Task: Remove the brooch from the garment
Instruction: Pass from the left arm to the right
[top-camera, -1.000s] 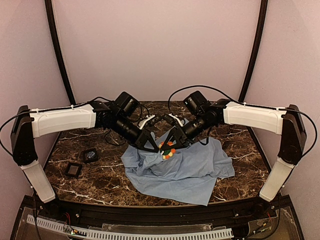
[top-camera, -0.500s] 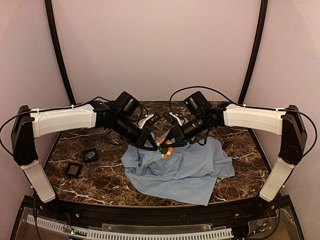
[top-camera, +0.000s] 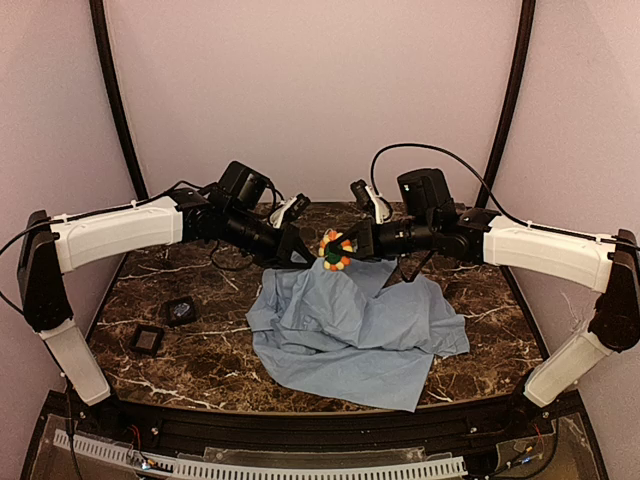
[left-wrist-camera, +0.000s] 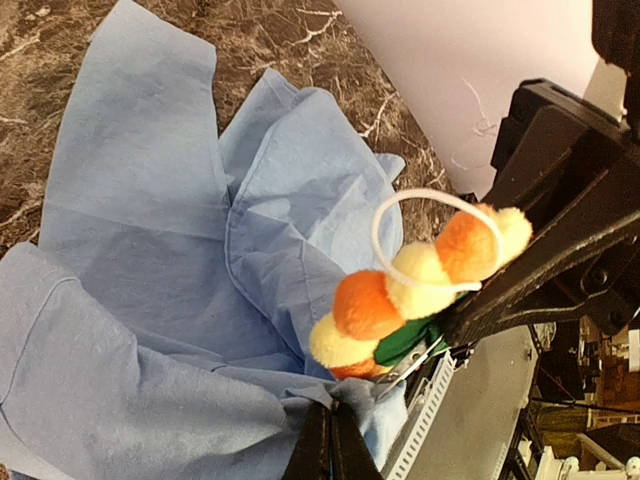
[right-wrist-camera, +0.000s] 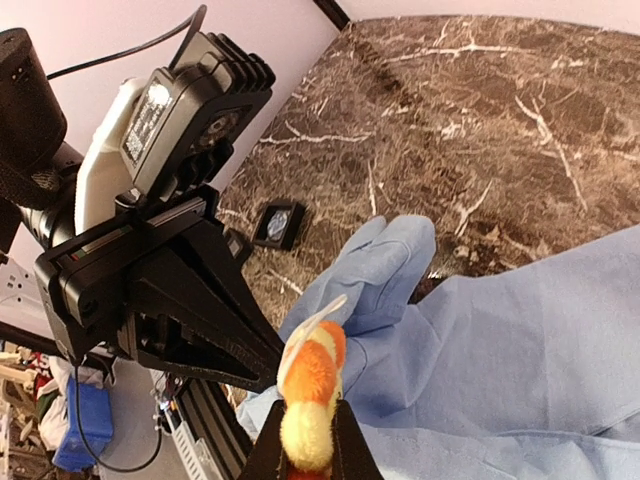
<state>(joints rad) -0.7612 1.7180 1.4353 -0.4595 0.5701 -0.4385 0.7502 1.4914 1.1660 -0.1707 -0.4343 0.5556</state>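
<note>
The right jaws are pressed onto the brooch (right-wrist-camera: 308, 390), pinching its soft petals from both sides at the lower edge of the right wrist view. Only the orange and yellow petals stand clear above the grip. The left jaws are pressed together on a fold of the garment (left-wrist-camera: 150, 250), directly below the brooch and just beside it, so the two grips lie very near each other. The brooch is held in the air above the counter (top-camera: 200, 350), between the two wrists. The garment is drawn up into a peak beneath it, and the rest of the cloth lies spread on the counter. A white loop (left-wrist-camera: 430, 200) arches over the petals, and a bright metal part (left-wrist-camera: 405, 365) shows beside the green centre. Whether the pin passes through the cloth cannot be told. Judgement: separation is under way and not confirmed complete. Hazards from here:

- If the pin is engaged and the arms pull across its line, the thin cloth may tear or the pin may bend.
- The petals compress, so the brooch may slip out of the right jaws under load.
- The thin fold may slide out of the left jaws, and the whole garment would then rise with the brooch.
- With the grips this near, a small sideways error could bring the jaws into contact.
</note>
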